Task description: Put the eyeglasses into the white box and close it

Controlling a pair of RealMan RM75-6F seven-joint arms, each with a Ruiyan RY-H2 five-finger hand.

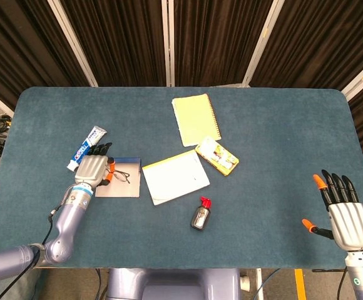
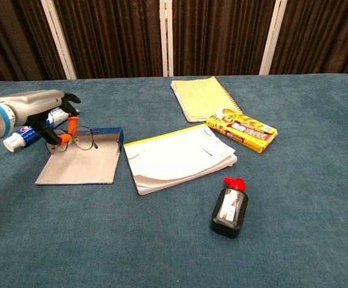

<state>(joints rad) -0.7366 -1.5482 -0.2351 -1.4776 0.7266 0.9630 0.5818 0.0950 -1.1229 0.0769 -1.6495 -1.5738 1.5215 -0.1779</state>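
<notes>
My left hand point(image 1: 92, 167) point(image 2: 51, 114) pinches thin wire-framed eyeglasses point(image 1: 121, 177) point(image 2: 83, 138) and holds them over the far part of the open white box point(image 1: 120, 185) point(image 2: 81, 165). The box lies flat on the table with a blue rim, its lid folded out. My right hand point(image 1: 345, 212) hovers at the table's front right corner, fingers spread, holding nothing; the chest view does not show it.
A toothpaste tube point(image 1: 85, 147) point(image 2: 27, 132) lies just behind my left hand. Right of the box are white papers point(image 1: 175, 176) point(image 2: 180, 157), a yellow notebook point(image 1: 196, 119), a yellow packet point(image 1: 216, 155) and a black ink bottle point(image 1: 201, 213) point(image 2: 229, 207).
</notes>
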